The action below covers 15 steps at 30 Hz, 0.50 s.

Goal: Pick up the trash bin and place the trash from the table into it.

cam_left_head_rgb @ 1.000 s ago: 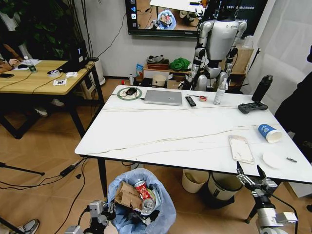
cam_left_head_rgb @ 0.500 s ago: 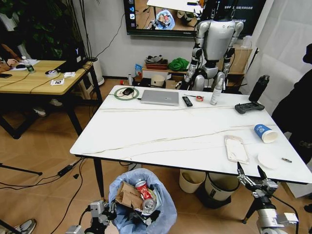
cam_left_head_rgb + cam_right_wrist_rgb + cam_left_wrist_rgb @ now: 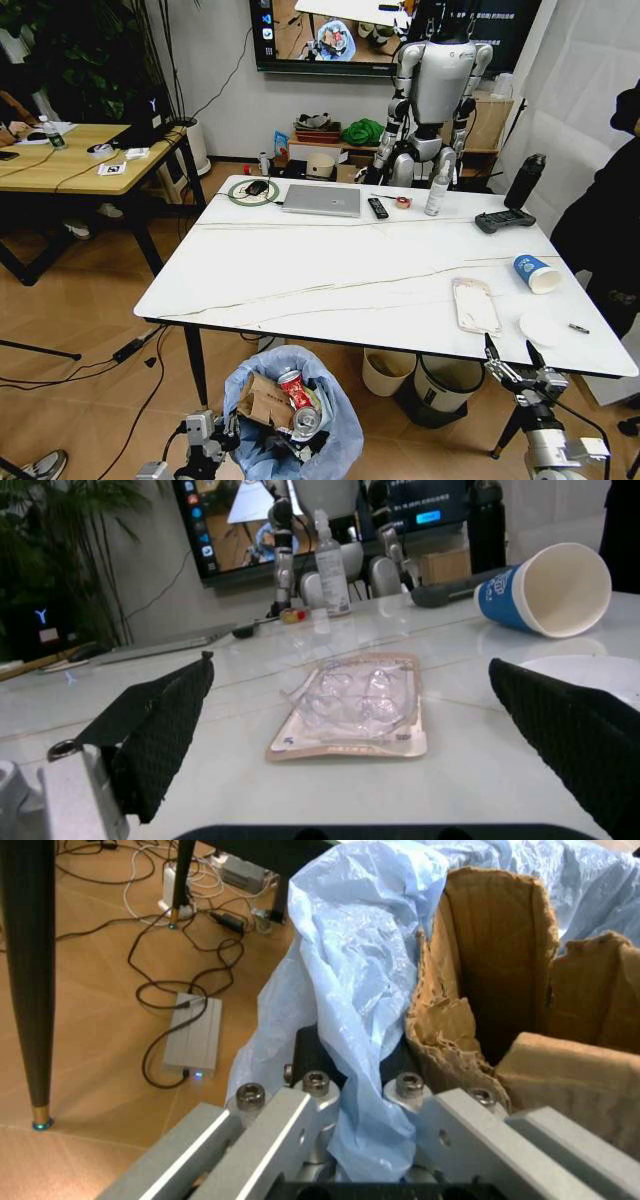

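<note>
Compared with a second ago, the whole head view has slid: the table [image 3: 330, 270] sits a little further left, so the camera moved, not the things on it. Both grippers and the bin keep their places in the picture, which suggests the robot is repositioning along the table edge with the bin carried along.

Head view: the bin [image 3: 293, 420] hangs below the near edge, its blue bag pinched by the left gripper [image 3: 205, 440]. Inside are one torn cardboard box [image 3: 262, 402], one red can [image 3: 293, 388] and one silver can. Three pieces of trash lie on the table's right end: one clear package [image 3: 476, 305], one blue cup [image 3: 532, 273] on its side and one white disc [image 3: 546, 327]. The right gripper [image 3: 514, 362] stands below the edge, just in front of the package, fingers spread wide.

Left wrist view: the fingers [image 3: 290, 1129] clamp a fold of bag beside the cardboard.

Right wrist view: two black pads [image 3: 165, 720] stand wide apart, framing the package, with cup and disc beyond. Judging by this, three pieces remain.
</note>
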### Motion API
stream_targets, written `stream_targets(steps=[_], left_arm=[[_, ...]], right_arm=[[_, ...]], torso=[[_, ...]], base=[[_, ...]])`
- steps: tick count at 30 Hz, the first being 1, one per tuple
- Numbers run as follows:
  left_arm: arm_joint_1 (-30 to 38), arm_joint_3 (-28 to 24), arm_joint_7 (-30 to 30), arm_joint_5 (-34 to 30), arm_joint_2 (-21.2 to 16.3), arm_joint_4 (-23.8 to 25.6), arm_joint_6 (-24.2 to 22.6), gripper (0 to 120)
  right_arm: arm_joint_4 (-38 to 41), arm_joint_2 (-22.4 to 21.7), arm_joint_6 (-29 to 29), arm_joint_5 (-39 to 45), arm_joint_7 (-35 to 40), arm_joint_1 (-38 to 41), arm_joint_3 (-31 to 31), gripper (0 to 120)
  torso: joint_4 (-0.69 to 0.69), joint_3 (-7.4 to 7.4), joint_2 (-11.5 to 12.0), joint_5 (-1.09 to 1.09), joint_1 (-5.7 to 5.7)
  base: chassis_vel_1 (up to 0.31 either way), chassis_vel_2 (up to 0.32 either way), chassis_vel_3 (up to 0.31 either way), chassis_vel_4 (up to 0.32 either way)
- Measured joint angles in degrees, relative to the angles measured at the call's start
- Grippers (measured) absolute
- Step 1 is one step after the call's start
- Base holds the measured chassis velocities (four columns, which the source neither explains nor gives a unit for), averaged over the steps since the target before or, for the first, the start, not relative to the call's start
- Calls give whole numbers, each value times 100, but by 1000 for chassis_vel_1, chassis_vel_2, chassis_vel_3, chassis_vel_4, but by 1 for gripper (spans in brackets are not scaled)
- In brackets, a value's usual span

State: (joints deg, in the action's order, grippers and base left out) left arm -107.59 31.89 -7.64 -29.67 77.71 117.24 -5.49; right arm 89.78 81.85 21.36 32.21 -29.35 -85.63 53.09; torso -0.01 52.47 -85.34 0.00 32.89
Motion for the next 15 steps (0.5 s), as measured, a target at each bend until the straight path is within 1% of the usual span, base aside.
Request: stream_targets(steps=[15], left_arm=[[17,-12,6,-5,-3,-35,-7,0]], right_arm=[[-69,20,92,-31,-24,0,0,100]], torso=[[0,0,0,0,0]], base=[[-5,-4,5,7]])
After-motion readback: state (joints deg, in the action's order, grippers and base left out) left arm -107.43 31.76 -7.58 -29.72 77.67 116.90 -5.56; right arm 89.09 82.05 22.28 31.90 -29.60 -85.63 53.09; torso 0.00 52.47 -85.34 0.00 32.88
